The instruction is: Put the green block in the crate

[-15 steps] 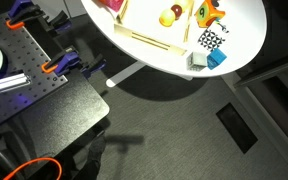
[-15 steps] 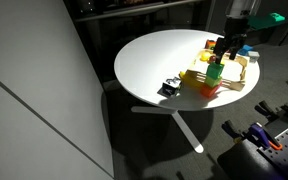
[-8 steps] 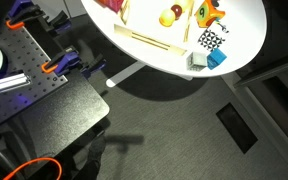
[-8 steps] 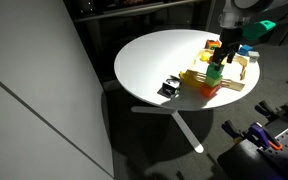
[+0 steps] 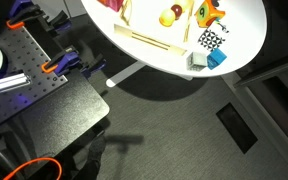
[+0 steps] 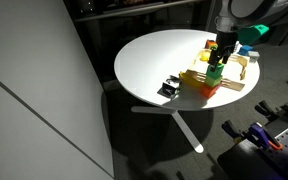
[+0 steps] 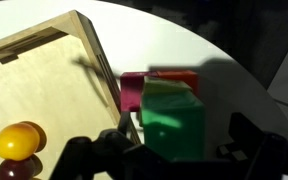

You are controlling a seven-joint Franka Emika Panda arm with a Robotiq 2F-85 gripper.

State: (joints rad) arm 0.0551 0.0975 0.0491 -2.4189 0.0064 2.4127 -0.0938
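Observation:
In the wrist view the green block (image 7: 174, 122) stands just outside the pale wooden crate (image 7: 54, 75), by its slat wall, stacked above a red block (image 7: 134, 95). My gripper (image 7: 179, 152) is open and straddles the green block. One finger is at its left side and a gap shows at the right finger. In an exterior view the gripper (image 6: 222, 48) hangs over the crate (image 6: 239, 80) with the green block (image 6: 215, 68) right under it. The gripper is out of the other exterior view, which shows the crate (image 5: 154, 40).
A yellow ball (image 7: 17, 140) and a dark red piece (image 7: 14, 168) lie in the crate. An orange-and-green toy (image 5: 209, 12), a checkered block (image 5: 211, 40) and a blue cube (image 5: 217, 58) sit near the round table's edge (image 5: 239, 70). The floor lies flat around the table.
In the exterior view with the arm, the gripper has shifted a little left and down over the green block. The objects have not moved.

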